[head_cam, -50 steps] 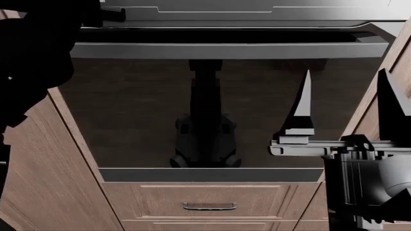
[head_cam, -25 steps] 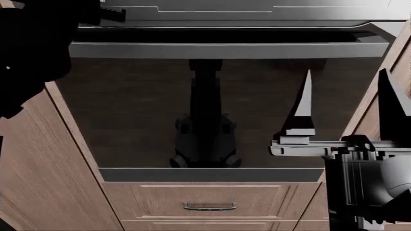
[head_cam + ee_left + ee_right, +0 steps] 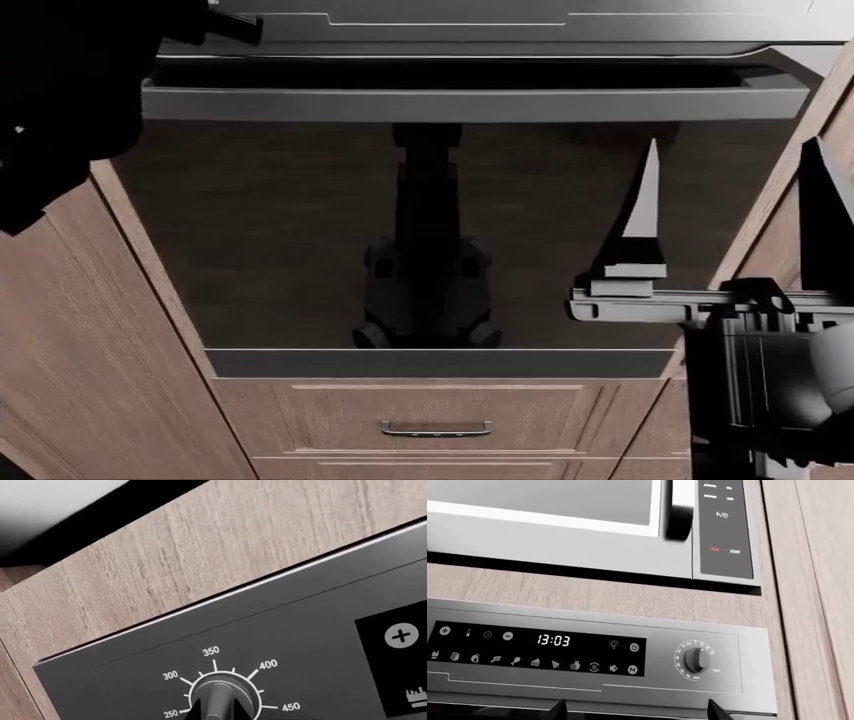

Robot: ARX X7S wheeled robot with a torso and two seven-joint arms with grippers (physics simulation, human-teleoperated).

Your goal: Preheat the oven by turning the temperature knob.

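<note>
We face the oven (image 3: pixel 441 230) head-on: its dark glass door fills the middle of the head view, with one long grey bar handle (image 3: pixel 474 104) across the far edge of the glass and the grey control panel (image 3: pixel 534 25) beyond it. The glass mirrors the robot's own torso. Light wood cabinet panels flank the door on both sides, and nearer to us we count one drawer (image 3: pixel 434 415) with a single small metal handle (image 3: pixel 435 428).

The panel carries two knobs. The left wrist view shows one temperature knob (image 3: pixel 220 702) up close, ringed with the marks 250, 300, 350, 400 and 450; a dark display corner with a plus sign (image 3: pixel 401 636) sits further along the panel. The right wrist view shows the second knob (image 3: pixel 696 660) at the panel's right end, beside one dark display (image 3: pixel 537 649) reading 13:03 with a row of small icons. Above a wood strip sits one microwave (image 3: pixel 560 525) with its own button column.

Our left arm (image 3: pixel 67 100) is a black mass at the upper left of the head view, reaching toward the panel's left end; its fingertips show in the left wrist view, close together around the temperature knob. Our right gripper (image 3: pixel 727 220) hangs in front of the door's right side, its two fingers (image 3: pixel 645 200) spread wide apart and holding nothing.
</note>
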